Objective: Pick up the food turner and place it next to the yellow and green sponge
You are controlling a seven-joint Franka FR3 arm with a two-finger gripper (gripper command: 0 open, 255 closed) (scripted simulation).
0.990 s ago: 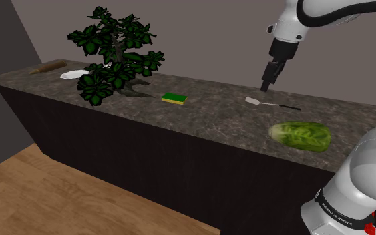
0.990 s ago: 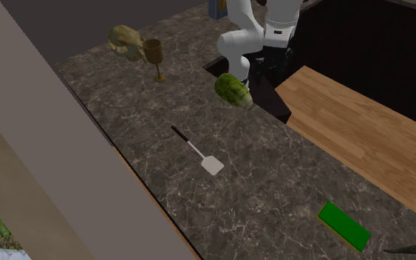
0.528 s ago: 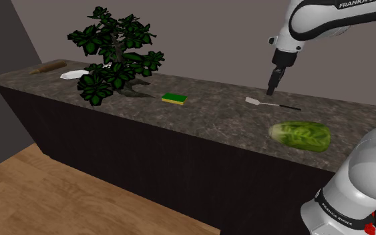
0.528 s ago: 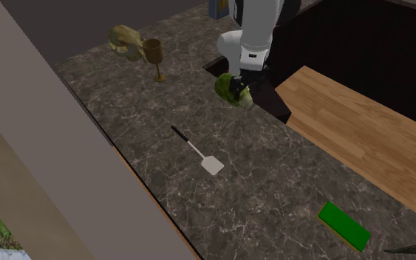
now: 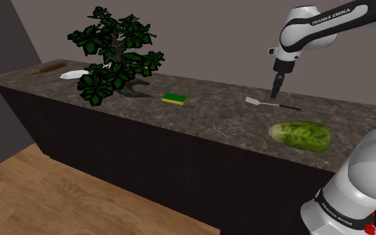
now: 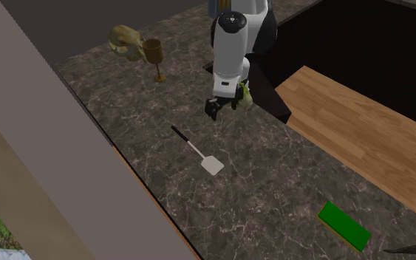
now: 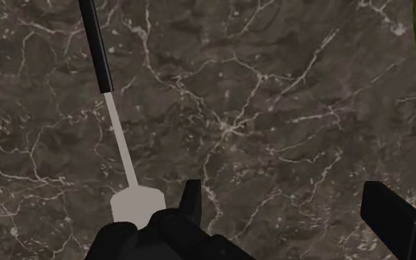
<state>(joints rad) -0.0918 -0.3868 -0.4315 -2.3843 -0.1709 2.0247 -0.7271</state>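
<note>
Counter (image 5: 206,117): you see dark veined stone.
Plant (image 5: 113,53): dark green and leafy, at the shoulder view's left.
Cabbage (image 5: 300,135): green, lying near the counter's front edge, at the shoulder view's right.
Goblet (image 6: 154,59): brownish, standing upright on the counter.

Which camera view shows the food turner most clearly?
The second exterior view: the whole food turner lies unobstructed, black handle to pale blade. The shoulder view shows it far off. The wrist view shows handle and shaft; the claw hides part of the blade.
</note>
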